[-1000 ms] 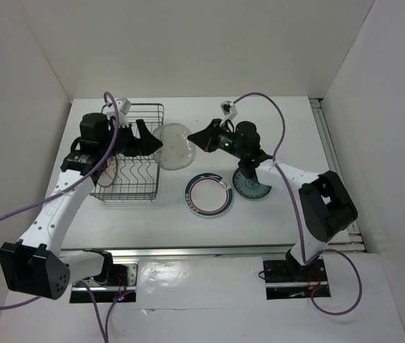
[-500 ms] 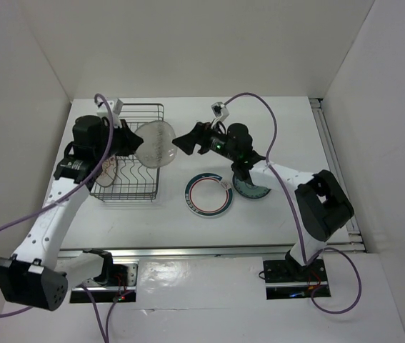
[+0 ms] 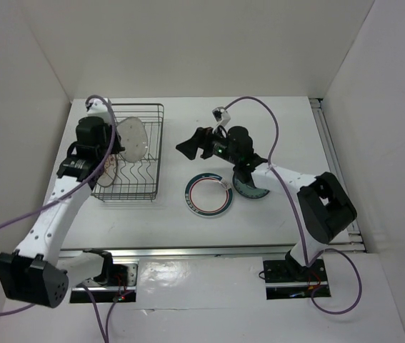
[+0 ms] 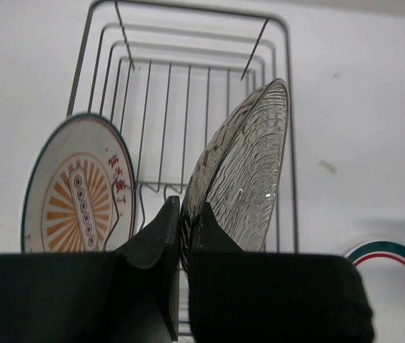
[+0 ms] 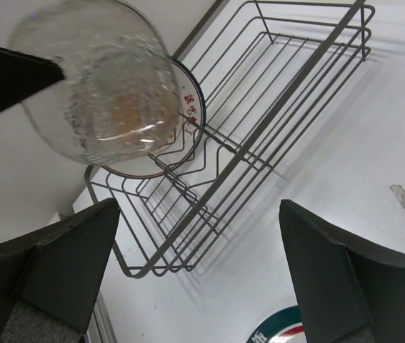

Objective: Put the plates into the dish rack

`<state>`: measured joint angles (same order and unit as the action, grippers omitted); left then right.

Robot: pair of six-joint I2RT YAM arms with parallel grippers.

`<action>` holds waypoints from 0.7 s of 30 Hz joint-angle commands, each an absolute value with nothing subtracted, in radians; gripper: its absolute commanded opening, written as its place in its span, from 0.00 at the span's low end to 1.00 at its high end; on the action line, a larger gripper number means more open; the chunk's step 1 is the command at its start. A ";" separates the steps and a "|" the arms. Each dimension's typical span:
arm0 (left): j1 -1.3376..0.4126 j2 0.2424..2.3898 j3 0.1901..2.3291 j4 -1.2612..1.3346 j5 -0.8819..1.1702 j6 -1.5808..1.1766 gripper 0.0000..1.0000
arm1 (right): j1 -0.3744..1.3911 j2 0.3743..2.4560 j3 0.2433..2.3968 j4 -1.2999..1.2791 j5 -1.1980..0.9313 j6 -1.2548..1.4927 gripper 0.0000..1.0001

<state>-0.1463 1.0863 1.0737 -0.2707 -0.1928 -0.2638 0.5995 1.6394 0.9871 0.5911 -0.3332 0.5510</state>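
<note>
My left gripper [image 4: 184,214] is shut on the rim of a clear, grey-looking textured plate [image 4: 241,179], held on edge over the dish rack [image 4: 188,93]. From above, that plate [image 3: 132,137] hangs inside the outline of the rack [image 3: 156,168], with the left gripper [image 3: 114,139] at its left side. An orange-patterned plate [image 4: 77,189] stands upright in the rack's left part. The red-and-teal ringed plate [image 3: 208,194] lies flat on the table. A blue-green plate [image 3: 253,187] lies partly under the right arm. My right gripper [image 3: 190,145] is open and empty, right of the rack.
The right wrist view looks along the rack [image 5: 273,93] towards the held plate [image 5: 95,93], with the edge of the ringed plate [image 5: 281,330] below. White walls close in the table on three sides. A rail [image 3: 331,157] runs along the right edge.
The right gripper let go of the clear plate and opened. The left gripper closed on it and carried it left, from between the arms to over the rack.
</note>
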 commanded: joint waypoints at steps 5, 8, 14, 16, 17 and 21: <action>-0.144 1.233 1.121 -0.302 -0.296 -0.278 0.00 | 0.562 1.513 0.925 0.597 -0.334 0.525 1.00; -0.144 1.255 1.121 -0.302 -0.307 -0.287 0.00 | 0.539 1.483 0.896 0.607 -0.359 0.525 1.00; -0.144 1.284 1.121 -0.302 -0.307 -0.287 0.00 | 0.491 1.451 0.851 0.638 -0.390 0.543 1.00; -0.144 1.284 1.121 -0.302 -0.290 -0.287 0.00 | 0.482 1.451 0.841 0.649 -0.399 0.554 1.00; -0.144 1.295 1.121 -0.302 -0.290 -0.287 0.00 | 0.471 1.451 0.841 0.649 -0.411 0.554 1.00; -0.155 1.319 1.121 -0.302 -0.269 -0.278 0.00 | 0.451 1.451 0.831 0.669 -0.420 0.574 1.00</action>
